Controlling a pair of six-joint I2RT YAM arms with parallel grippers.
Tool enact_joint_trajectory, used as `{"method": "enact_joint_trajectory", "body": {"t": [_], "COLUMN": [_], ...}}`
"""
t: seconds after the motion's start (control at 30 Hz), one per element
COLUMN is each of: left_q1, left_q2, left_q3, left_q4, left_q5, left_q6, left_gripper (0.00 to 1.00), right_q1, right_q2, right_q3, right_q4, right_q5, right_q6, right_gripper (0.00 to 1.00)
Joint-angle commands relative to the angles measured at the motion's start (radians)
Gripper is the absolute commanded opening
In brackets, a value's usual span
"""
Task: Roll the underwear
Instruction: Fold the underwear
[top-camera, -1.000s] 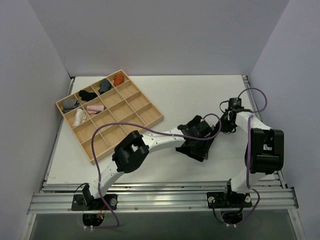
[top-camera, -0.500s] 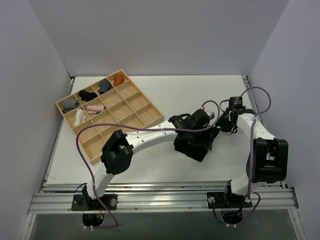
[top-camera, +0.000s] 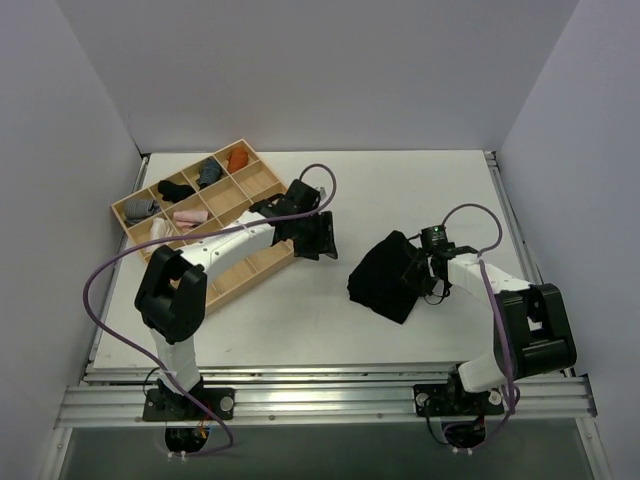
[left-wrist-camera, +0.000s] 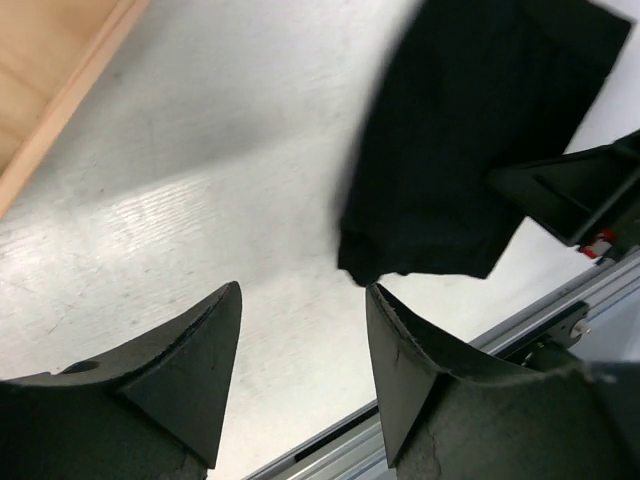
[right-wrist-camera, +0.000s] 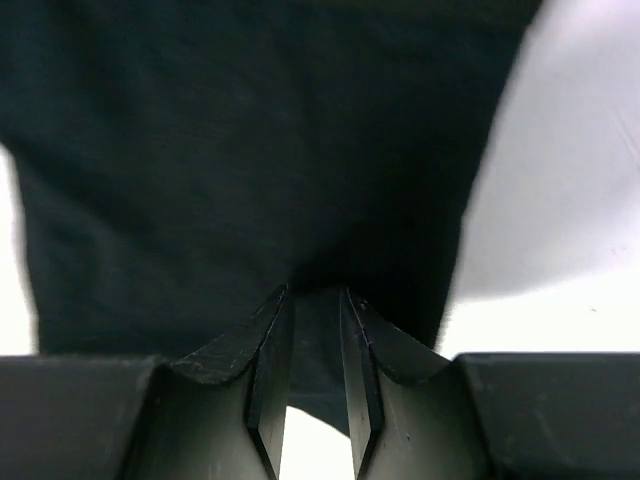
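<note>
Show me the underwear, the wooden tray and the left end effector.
underwear (top-camera: 388, 278): top view, middle of the fabric.
wooden tray (top-camera: 176, 174): top view, far left rim.
left end effector (left-wrist-camera: 303, 300): left wrist view, between its fingertips.

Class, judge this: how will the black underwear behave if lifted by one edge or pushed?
Probably floppy: the underwear lies flat with a curled corner, so it should droop when lifted. Pushed, it likely bunches rather than slides. The right gripper pinches just a thin fold, suggesting light cloth.
</note>
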Motion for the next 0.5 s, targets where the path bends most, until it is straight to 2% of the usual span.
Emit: {"method": "enact_joint_trajectory", "body": {"t": [0.0,0.17,0.3,0.47], "left_q1": [-0.007,-0.006,-0.009,-0.026], "left_q2": [-0.041,-0.018,-0.018,0.027], "left_q3": [-0.077,-0.154,-0.228,-0.217], "left_q4": [0.05,0.124,0.298,0.359], "left_q5": [0.079,0.177,0.255,0.269], "left_q6": [0.046,0.029,-0.015,-0.014], "left_gripper": [0.6,0.56,0.55,0.55], "right_q1": [-0.009,-0.009,-0.009,-0.009], "right_q2": [-0.011,0.007,-0.002,-0.002], "right_q3": [-0.043,-0.072,-0.075,-0.075], "right_q4": [0.019,0.02,0.017,0.014], "right_q5": [0.002,0.007,0.011,0.01], "right_q6": [-0.013,-0.036,-0.039,-0.039], "right_gripper": [0.21,0.21,0.21,0.21]}}
